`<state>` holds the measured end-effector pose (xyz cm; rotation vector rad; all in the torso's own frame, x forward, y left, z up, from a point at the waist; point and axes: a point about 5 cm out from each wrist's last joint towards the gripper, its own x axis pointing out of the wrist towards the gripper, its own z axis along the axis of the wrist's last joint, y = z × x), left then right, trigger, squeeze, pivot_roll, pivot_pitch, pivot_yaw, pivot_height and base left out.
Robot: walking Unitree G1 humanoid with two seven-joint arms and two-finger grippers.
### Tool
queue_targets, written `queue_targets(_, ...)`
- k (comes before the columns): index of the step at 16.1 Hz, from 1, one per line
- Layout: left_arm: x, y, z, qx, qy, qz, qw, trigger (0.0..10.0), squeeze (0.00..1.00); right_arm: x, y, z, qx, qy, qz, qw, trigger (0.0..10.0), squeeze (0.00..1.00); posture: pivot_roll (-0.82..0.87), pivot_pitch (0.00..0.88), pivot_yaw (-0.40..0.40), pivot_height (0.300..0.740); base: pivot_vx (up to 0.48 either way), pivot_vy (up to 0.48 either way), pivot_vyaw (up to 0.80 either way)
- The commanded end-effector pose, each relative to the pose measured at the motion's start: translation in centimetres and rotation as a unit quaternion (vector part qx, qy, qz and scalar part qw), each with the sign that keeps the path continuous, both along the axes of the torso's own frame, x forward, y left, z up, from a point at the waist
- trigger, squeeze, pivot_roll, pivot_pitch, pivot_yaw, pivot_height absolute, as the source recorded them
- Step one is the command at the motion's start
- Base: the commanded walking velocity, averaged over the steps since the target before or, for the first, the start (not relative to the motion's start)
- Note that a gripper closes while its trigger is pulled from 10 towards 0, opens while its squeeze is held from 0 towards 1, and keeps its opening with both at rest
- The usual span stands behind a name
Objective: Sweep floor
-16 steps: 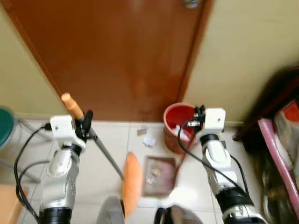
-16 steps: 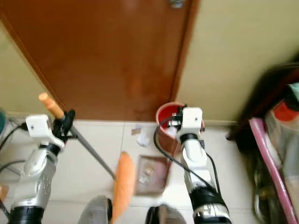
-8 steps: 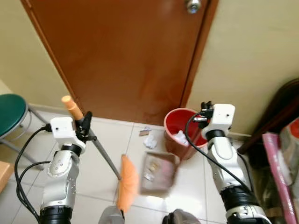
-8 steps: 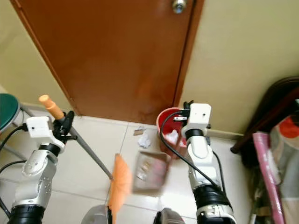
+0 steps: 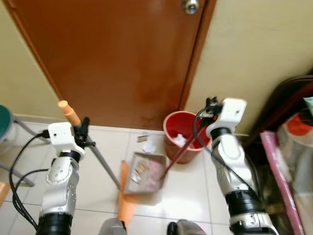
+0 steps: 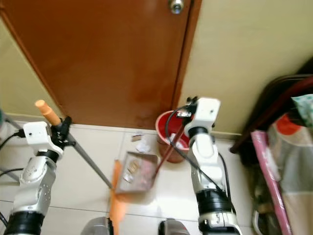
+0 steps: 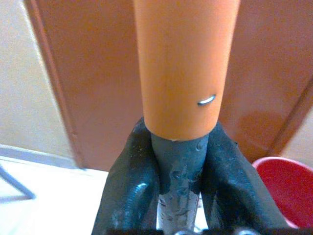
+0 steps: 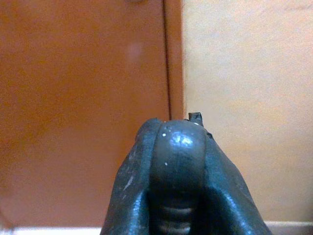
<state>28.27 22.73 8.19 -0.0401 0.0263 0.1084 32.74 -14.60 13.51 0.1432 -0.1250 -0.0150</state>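
Beside the red bin (image 5: 182, 135), which is standing at the foot of the brown door (image 5: 112, 58), the dustpan (image 5: 144, 172) is hanging tilted with scraps of rubbish lying in it, its mouth seeming to face away from the bin, though blur is making that hard to read. Its long dark red handle (image 5: 182, 152) is running up and across the bin's front to the right tool (image 5: 211, 105), whose fingers are pinched closed around the handle's top. The long axis is therefore slanting from the pan, low and on the door-hinge side of the bin, up to the right arm, which is raised with its elbow bent above the bin's far edge. The left tool (image 5: 82, 128) is clamped tight on the broom's grey shaft (image 7: 178, 176), just under the orange grip (image 5: 69, 112); the orange broom head (image 5: 123, 196) is sitting on the floor against the pan's near edge. Two bits of paper (image 5: 148, 143) are lying on the tiles between the pan and the door. The right arm is nearer the bin, so tipping looks like its job.
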Motion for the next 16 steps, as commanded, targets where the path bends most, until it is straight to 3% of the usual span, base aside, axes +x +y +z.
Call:
queue_targets(1,-0.6,2.5,-0.3,0.036,0.015,0.064,0.997,10.0,0.0,0.6,-0.3,2.7,0.008,-0.043,-0.01,0.999,10.0,0.0,0.01,0.056,-0.022,0.74,0.0,0.0,0.0)
queue_targets(6,-1.0,4.6,-0.6,0.035,0.018,0.121,0.992,10.0,0.0,1.6,-0.9,4.7,0.029,-0.055,-0.018,0.998,10.0,0.0,0.02,0.05,-0.03,0.74,0.0,0.0,0.0)
queue_targets(10,-1.1,4.2,-1.5,0.032,0.032,0.124,0.991,10.0,0.0,2.9,-1.3,7.9,0.076,-0.079,-0.025,0.994,10.0,0.0,0.01,0.043,-0.033,0.74,0.0,0.0,0.0)
queue_targets(12,-0.9,3.7,-1.9,0.029,0.036,0.118,0.992,10.0,0.0,3.6,-1.8,11.0,0.098,-0.113,-0.027,0.988,10.0,0.0,0.01,0.039,-0.034,0.74,0.0,0.0,0.0)
queue_targets(16,-0.8,3.5,-2.2,0.026,0.043,0.115,0.992,10.0,0.0,3.9,-3.4,14.3,0.092,-0.156,-0.041,0.983,10.0,0.0,0.01,0.035,-0.034,0.74,0.0,0.0,0.0)
